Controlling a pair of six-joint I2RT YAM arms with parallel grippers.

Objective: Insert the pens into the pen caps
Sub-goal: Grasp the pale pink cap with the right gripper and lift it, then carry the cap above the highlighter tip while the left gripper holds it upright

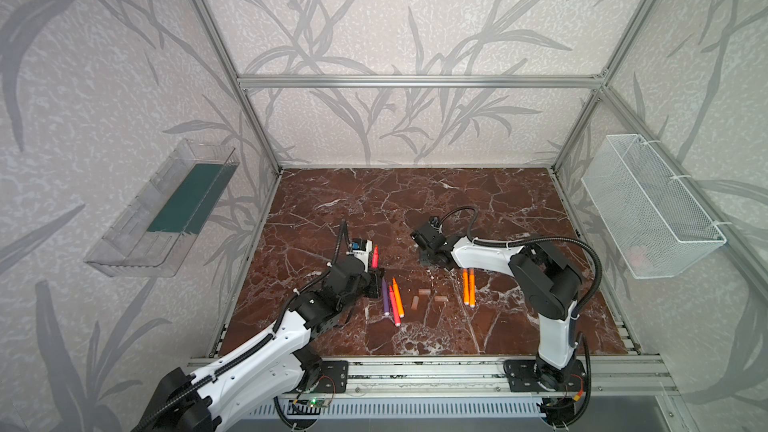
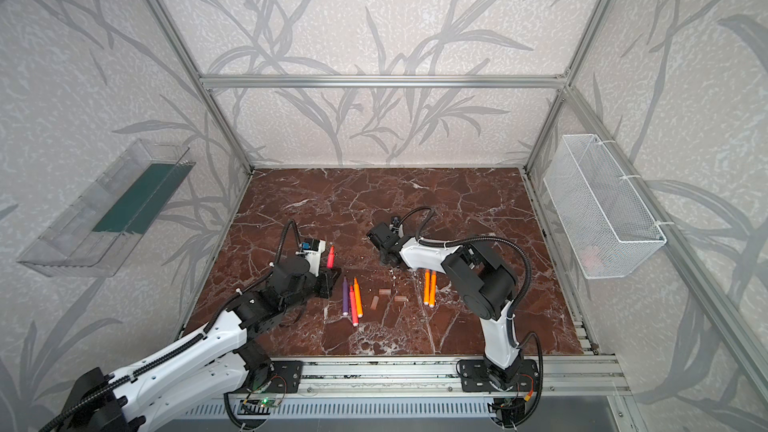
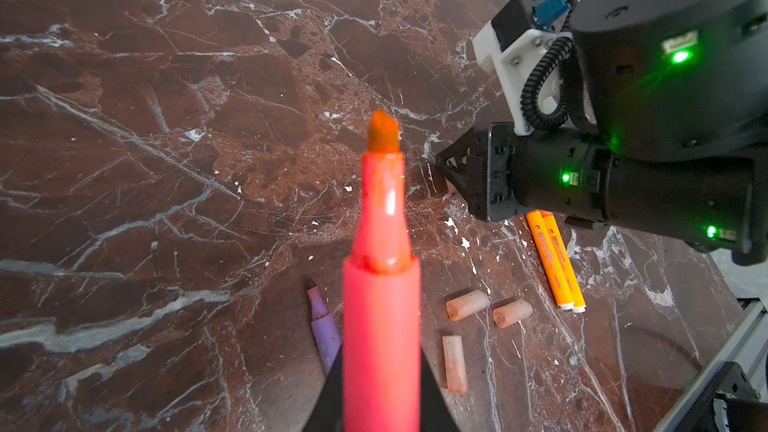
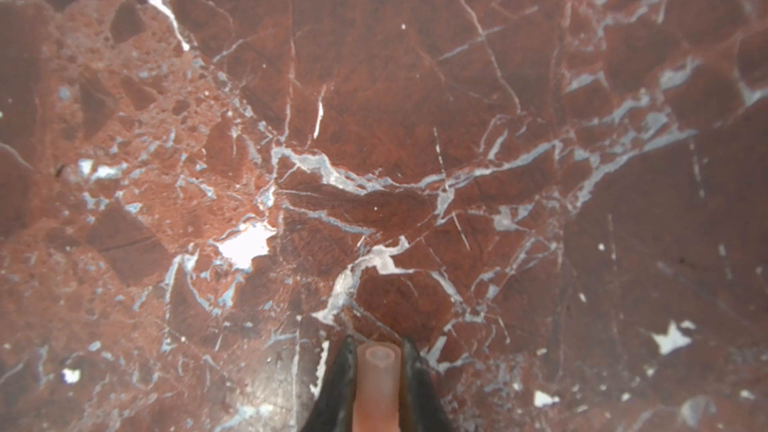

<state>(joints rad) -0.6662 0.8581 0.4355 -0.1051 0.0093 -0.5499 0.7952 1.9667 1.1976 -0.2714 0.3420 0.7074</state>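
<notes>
Clamping a pink-red pen point(image 1: 375, 256) by its barrel between the closed-down jaws of the left gripper point(image 1: 376, 273), left of the middle of the marble table point(image 1: 374, 201) in both top views, tip aimed far and off the surface. Lying flat just right of that gripper, side by side and running near to far: a purple pen point(image 1: 385, 297), a second pink-red pen point(image 1: 394, 305) and an orange pen point(image 1: 397, 298). Scattered right of those, apart from one another: three loose caps point(image 1: 422, 292). Further right again, touching along their length: two orange pens point(image 1: 465, 286), far ends just beside the right arm point(image 1: 482, 253). Hanging low over the table, far of the loose caps: the right gripper point(image 1: 424, 255), its grip not readable from above. From the left wrist: pink-red pen filling much of the view, orange-stained tip point(image 3: 382, 135) uncapped; purple pen point(image 3: 322, 326) just beside it on the marble, the three loose caps point(image 3: 467, 304) and two orange pens point(image 3: 552, 259) further right in the scene, right gripper point(image 3: 442, 164) with its fingertips down close to the table. From the right wrist: two dark fingertips point(image 4: 345, 367) pinched tight on a pale pink cap point(image 4: 378, 384), open end pointing outward, marble close behind.
</notes>
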